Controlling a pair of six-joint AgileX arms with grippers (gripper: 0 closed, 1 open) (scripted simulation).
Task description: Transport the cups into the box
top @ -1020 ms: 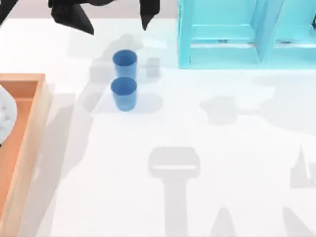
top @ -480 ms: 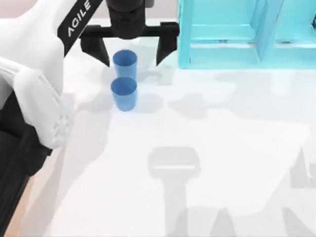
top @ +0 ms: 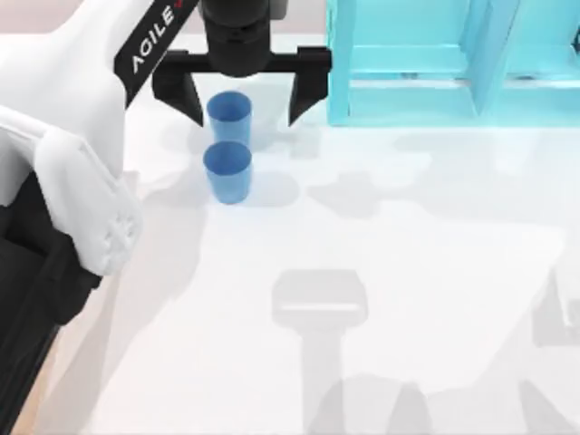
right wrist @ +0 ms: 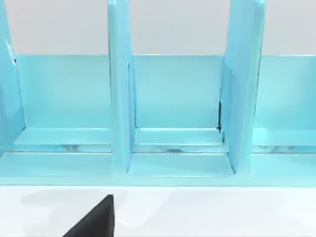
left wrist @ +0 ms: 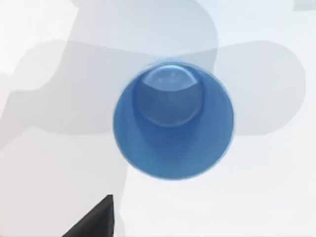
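A: Where is the left gripper (top: 240, 101) in the top view?

B: At the far side of the table (top: 381, 272), a little left of the middle. Its two black fingers (top: 184, 91) are spread wide, one on each side of the far cup (top: 228, 116).

A: Is either finger touching that cup?

B: No. There is clear white table between each fingertip and the cup wall, more on the right-hand side than on the left. The gripper holds nothing.

A: And the second cup?

B: The near cup (top: 227, 170) stands upright just in front of the far one, the two very close together; I cannot tell whether they touch. It lies outside the span of the fingers, nearer the camera.

A: What does the left wrist view give?

B: It looks straight down into a blue cup (left wrist: 173, 118): round rim, paler bottom, standing on the white table, with a dark finger (left wrist: 94, 219) at the lower edge, apart from the cup.

A: The box?

B: The white left arm (top: 63, 172) covers the left side of the table, so I cannot place the box.

A: The right gripper?

B: The right wrist view faces the turquoise shelf unit (right wrist: 173, 113), with one dark finger (right wrist: 94, 219) at the edge. I cannot tell how far it is open. The same shelf unit stands at the far right of the table in the top view (top: 435, 63).
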